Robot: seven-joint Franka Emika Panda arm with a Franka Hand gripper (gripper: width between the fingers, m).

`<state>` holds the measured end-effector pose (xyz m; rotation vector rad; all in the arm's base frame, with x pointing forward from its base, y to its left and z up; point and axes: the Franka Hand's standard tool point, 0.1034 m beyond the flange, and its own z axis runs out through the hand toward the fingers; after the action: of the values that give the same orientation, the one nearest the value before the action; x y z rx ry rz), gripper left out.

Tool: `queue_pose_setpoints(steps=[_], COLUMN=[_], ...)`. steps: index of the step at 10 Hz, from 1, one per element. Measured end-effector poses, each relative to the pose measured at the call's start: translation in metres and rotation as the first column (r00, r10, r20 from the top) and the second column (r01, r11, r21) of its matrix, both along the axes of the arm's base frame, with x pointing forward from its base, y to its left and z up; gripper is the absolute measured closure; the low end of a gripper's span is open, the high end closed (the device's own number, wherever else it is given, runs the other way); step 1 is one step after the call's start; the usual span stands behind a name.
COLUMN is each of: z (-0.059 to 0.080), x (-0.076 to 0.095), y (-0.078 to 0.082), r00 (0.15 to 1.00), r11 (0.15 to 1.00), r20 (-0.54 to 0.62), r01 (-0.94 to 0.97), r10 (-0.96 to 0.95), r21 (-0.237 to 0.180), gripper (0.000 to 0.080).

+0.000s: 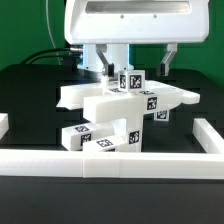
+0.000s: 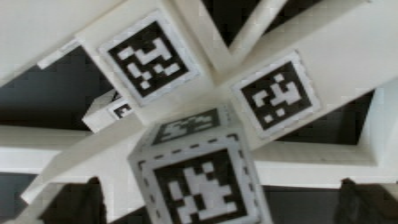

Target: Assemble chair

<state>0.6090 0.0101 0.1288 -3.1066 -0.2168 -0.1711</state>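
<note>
The chair [image 1: 118, 103] stands as a part-built white assembly in mid table. Crossing white bars lie across blocky tagged pieces [image 1: 98, 138]. An upright tagged leg [image 1: 130, 80] rises from the bars. My gripper [image 1: 124, 72] hangs straight above and straddles that leg. In the wrist view the leg [image 2: 192, 170] fills the centre, with crossing white bars and two tags [image 2: 143, 58] behind it. My gripper [image 2: 214, 203] shows dark fingertips [image 2: 75, 203] on either side of the leg. A visible gap lies on each side, so the jaws stand open.
A long white border rail [image 1: 110, 163] runs along the front, with side rails at the exterior view's left [image 1: 4, 124] and right [image 1: 208, 130]. The table top is black. Cables hang behind the arm at the back left [image 1: 50, 52].
</note>
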Motion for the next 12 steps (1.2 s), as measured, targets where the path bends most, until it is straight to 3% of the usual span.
queue_pose_setpoints(steps=[2, 4, 6, 9, 12], z=[-0.001, -0.002, -0.004, -0.004, -0.004], x=[-0.001, -0.001, -0.002, -0.002, -0.002], y=[0.006, 0.012, 0.013, 0.007, 0.002], r00=[0.981, 0.938, 0.830, 0.741, 0.600], r11=[0.980, 0.936, 0.825, 0.733, 0.586], r20=[-0.010, -0.015, -0.026, -0.047, -0.088], r01=[-0.194, -0.346, -0.557, -0.670, -0.798], r10=[0.194, 0.345, 0.558, 0.670, 0.795], r21=[-0.052, -0.067, -0.096, -0.118, -0.142], gripper=[0.0150, 0.0150, 0.0150, 0.0150, 0.0150])
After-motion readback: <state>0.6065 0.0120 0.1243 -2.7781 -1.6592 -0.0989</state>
